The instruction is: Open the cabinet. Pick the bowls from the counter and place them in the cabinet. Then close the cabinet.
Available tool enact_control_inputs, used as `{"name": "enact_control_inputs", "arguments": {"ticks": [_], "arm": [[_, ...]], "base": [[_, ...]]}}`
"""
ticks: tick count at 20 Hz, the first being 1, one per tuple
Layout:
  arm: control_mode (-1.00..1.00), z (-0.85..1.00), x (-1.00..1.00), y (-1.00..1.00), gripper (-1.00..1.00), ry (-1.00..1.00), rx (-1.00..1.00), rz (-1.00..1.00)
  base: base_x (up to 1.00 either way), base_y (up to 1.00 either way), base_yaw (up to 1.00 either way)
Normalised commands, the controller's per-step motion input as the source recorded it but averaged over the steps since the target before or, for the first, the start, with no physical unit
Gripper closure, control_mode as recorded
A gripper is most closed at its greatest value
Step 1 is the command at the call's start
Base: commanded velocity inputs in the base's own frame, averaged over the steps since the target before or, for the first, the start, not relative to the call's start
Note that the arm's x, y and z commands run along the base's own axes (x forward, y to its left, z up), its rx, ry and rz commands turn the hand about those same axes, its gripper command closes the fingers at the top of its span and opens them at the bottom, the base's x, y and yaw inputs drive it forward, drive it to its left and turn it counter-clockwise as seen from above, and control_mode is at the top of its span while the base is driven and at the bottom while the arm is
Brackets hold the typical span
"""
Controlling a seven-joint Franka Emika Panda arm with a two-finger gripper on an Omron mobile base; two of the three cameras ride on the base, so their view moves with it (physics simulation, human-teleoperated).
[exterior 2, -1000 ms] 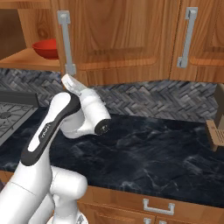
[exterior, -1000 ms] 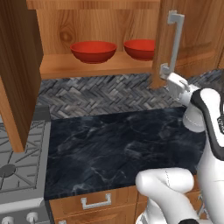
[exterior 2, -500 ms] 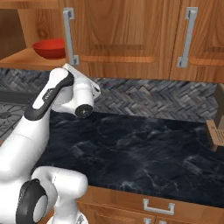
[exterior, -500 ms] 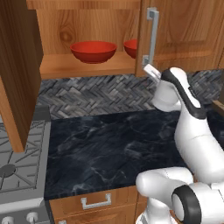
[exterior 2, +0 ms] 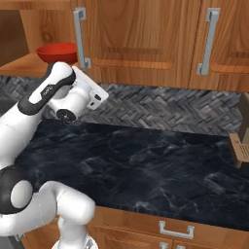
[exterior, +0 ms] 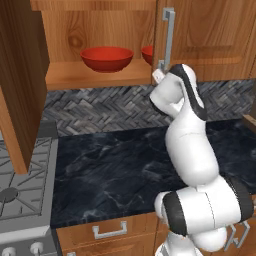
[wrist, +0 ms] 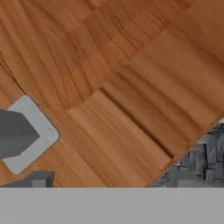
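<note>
The cabinet has its left door swung wide open. Its right door is nearly shut, silver bar handle at its edge. One red bowl sits on the shelf inside, and a sliver of the second bowl shows behind the door edge. My gripper is against the bottom of the right door, just under the handle, open and holding nothing. In the hand view the door panel and the handle's foot are very close. Only a wooden object stands on the dark marbled counter.
A grey gas stove sits left of the counter, under the open left door. Drawers with small handles run below. A second wall cabinet door hangs to the right, and a wooden object stands at the counter's right end.
The right cabinet door has swung leftward toward shut, with my arm following it. The second bowl is now mostly hidden behind the door.
</note>
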Motion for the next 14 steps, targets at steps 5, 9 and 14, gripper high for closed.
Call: {"name": "enact_control_inputs", "arguments": {"ticks": [5, 9, 14], "arm": [[-1.0, -0.05, 0.23, -0.02, -1.0, -0.03, 0.0, -0.27], [-1.0, 0.0, 0.0, -0.03, -1.0, -0.14, 0.0, -0.08], [-1.0, 0.0, -0.23, 0.0, -1.0, -0.09, 0.0, 0.0]], "base": [[0.0, 0.0, 0.0], [0.0, 0.0, 0.0], [0.0, 0.0, 0.0]]}}
